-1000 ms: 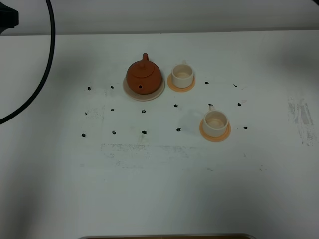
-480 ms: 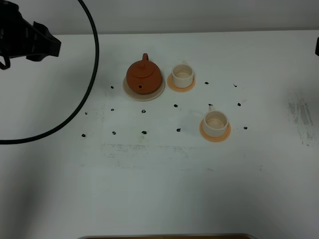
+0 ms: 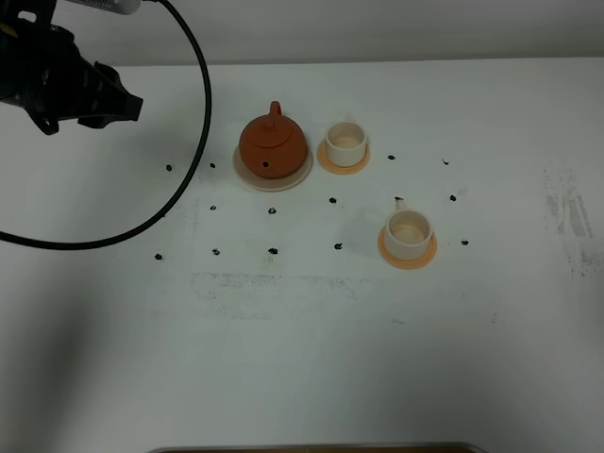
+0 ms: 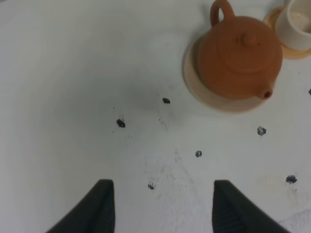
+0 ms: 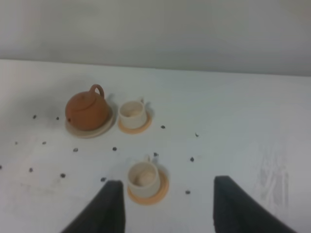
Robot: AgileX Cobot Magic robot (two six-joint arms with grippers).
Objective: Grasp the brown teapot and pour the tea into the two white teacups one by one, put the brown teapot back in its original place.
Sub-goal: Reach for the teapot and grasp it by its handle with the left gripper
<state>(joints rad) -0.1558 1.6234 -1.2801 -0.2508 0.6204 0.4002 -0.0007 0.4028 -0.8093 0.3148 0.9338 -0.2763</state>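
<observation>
The brown teapot (image 3: pixel 272 143) sits upright on its cream saucer (image 3: pixel 257 176), handle pointing to the table's far side. One white teacup (image 3: pixel 344 142) on an orange coaster stands just right of it. The other teacup (image 3: pixel 409 232) on its coaster stands nearer the front right. My left gripper (image 3: pixel 121 102) is open and empty, high at the far left, well apart from the teapot (image 4: pixel 239 55). My right gripper (image 5: pixel 167 204) is open and empty; it is outside the exterior view. The right wrist view shows the teapot (image 5: pixel 86 110) and both cups (image 5: pixel 131 112) (image 5: pixel 144 177).
Small black dots (image 3: pixel 273 251) mark the white table in rows around the objects. A black cable (image 3: pixel 193 123) loops from my left arm over the table's left side. Grey scuffs (image 3: pixel 570 217) lie at the right edge.
My left arm has moved in from the far left corner toward the teapot, and its cable loop has swung right. The teapot and cups have not moved.
</observation>
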